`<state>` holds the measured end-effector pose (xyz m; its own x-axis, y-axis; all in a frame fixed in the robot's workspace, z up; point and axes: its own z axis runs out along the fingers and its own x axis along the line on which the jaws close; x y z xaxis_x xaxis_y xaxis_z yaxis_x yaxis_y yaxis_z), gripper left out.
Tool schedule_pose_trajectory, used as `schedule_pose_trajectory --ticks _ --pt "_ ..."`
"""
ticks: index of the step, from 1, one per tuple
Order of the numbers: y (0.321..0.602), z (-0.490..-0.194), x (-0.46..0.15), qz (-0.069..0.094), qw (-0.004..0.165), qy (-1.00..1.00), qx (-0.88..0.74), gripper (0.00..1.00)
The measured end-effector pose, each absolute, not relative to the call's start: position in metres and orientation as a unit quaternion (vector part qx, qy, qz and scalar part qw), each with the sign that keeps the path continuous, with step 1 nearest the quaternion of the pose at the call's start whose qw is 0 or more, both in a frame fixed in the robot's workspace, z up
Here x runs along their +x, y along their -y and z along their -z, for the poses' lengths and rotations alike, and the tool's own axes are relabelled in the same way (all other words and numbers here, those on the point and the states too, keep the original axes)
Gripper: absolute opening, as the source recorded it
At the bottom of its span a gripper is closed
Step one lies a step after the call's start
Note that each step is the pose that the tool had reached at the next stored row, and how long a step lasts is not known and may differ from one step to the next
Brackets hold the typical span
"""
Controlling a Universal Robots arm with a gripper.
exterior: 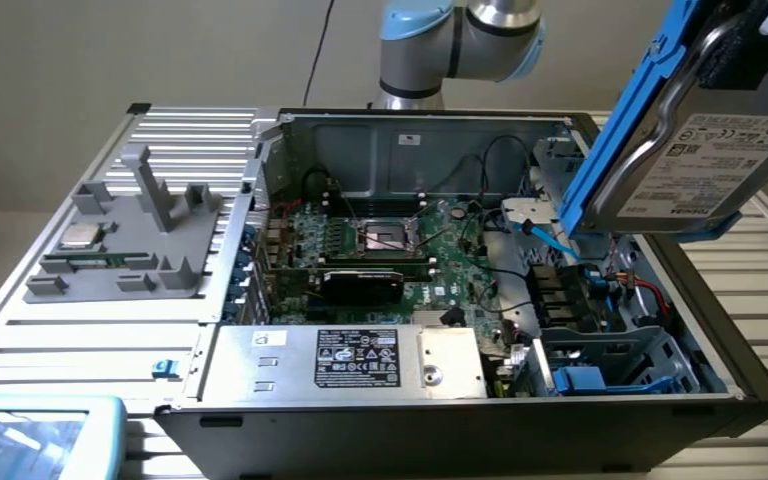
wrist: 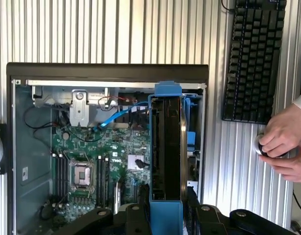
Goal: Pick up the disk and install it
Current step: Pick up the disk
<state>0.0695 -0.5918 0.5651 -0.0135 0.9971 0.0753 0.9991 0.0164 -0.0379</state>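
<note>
The disk (exterior: 691, 150), a grey metal drive with a white label in a bright blue carrier frame, hangs tilted in the air above the right side of the open computer case (exterior: 424, 118) in the exterior view. My gripper (exterior: 758, 40) is shut on it at the picture's upper right corner. In the wrist view the disk (wrist: 165, 147) shows edge-on, clamped between my gripper's (wrist: 166, 215) black fingers (wrist: 140, 215), over the case's drive bay side. The drive bay (exterior: 624, 370) sits at the case's front right, with a blue part inside it.
A silver power supply box (exterior: 357, 360) with a black label fills the case's front. A grey fixture (exterior: 131, 240) with a small silver chip (exterior: 81, 235) stands on the exterior view's left. A black keyboard (wrist: 253, 58) and a person's hands (wrist: 285, 142) lie beside the case.
</note>
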Motion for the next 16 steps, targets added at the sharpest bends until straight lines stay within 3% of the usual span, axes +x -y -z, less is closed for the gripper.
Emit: schedule_pose_trajectory --ticks 16 --pt "0.5946 -0.5558 0.0751 0.013 0.028 0.705 -0.708 0.37"
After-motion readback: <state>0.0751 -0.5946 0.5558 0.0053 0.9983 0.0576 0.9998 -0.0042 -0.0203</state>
